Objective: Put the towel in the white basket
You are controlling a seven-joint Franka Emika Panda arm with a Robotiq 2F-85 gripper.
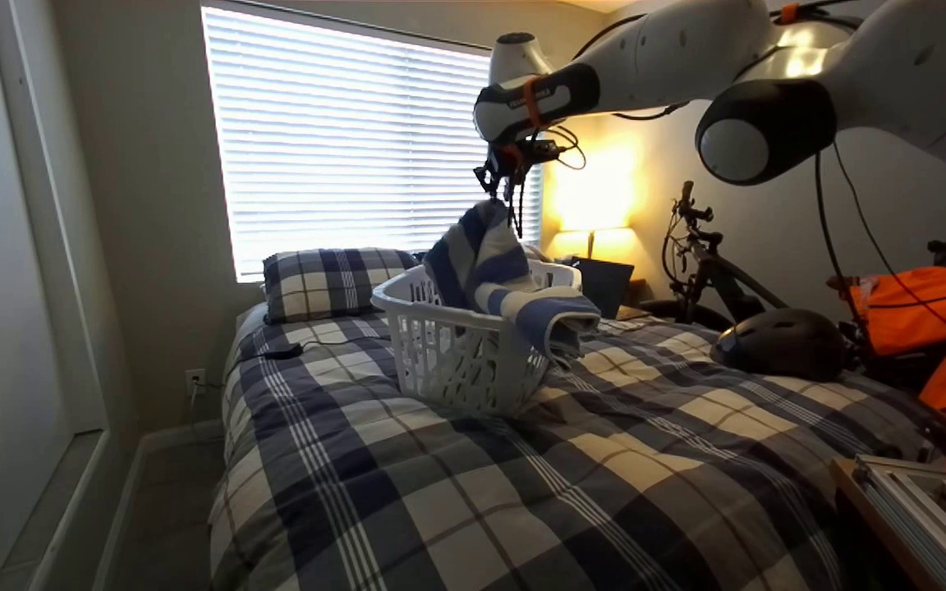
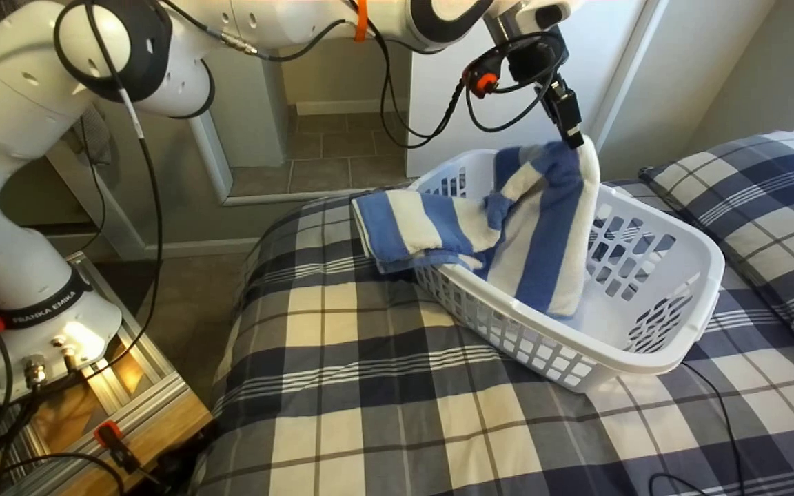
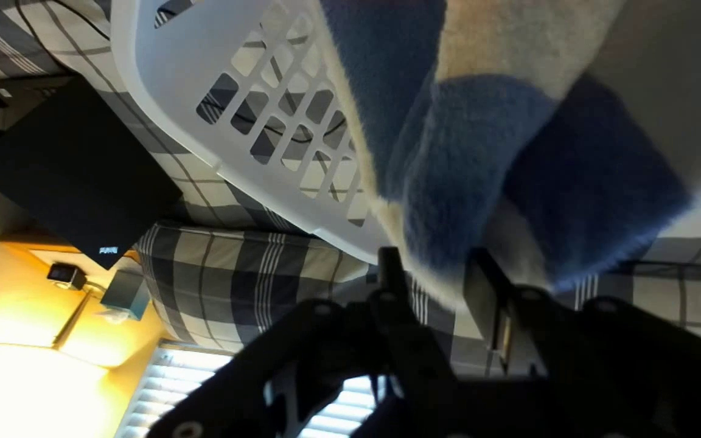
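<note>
While the arm [image 1: 674,61] reaches over the plaid bedspread [image 2: 397,386], the gripper [image 2: 575,140] has the towel [image 2: 552,234] pinched at a fold — wrist view shows the fingers [image 3: 390,277] narrowly parted, cloth between them. Towel is only partly in the white basket [image 2: 648,362]: the held part rises to a peak above the rim, a striped length hanging down inside; the other end is folded over the rim and sticks out beyond it. Can't tell if it touches the basket floor. Basket sits upright on the bedspread — plaid pillow [image 2: 772,207] close by.
</note>
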